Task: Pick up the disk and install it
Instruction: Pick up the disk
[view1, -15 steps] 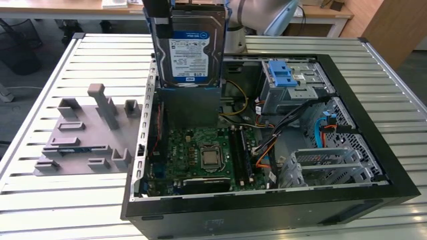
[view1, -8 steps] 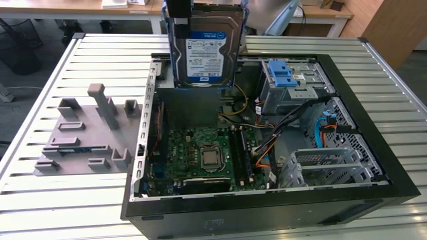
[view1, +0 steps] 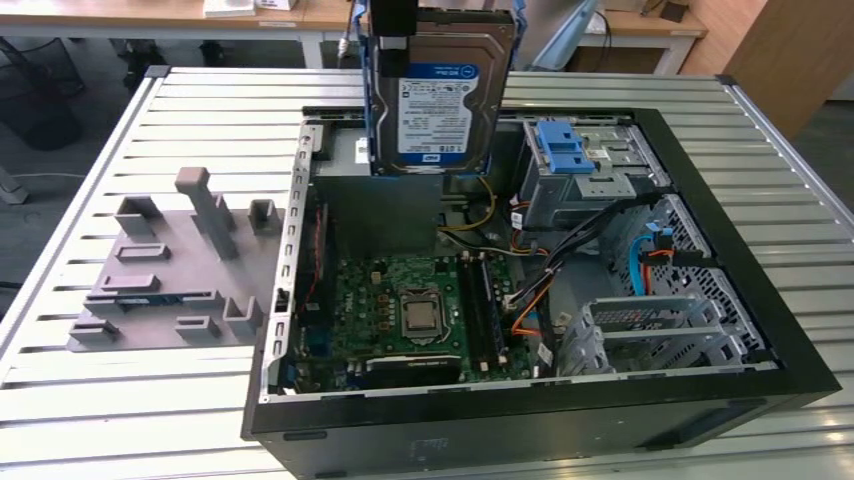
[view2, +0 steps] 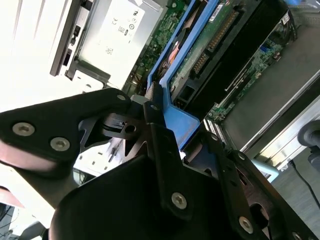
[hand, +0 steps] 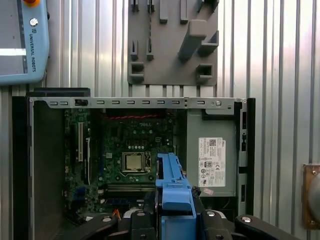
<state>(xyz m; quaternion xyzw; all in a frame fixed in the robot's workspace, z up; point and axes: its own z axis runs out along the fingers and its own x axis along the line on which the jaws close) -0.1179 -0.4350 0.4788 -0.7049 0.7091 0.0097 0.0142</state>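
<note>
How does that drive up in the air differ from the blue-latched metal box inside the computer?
The disk hangs upright above the case, clamped in the gripper; the cage sits inside it. The disk is solid with a blue-and-white label; the cage is bare grey metal. Both carry blue plastic parts.

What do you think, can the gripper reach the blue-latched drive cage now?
Probably yes: the case lies open, the drive cage is uncovered from above, and the gripper, shut on the disk, hangs over the case.
</note>
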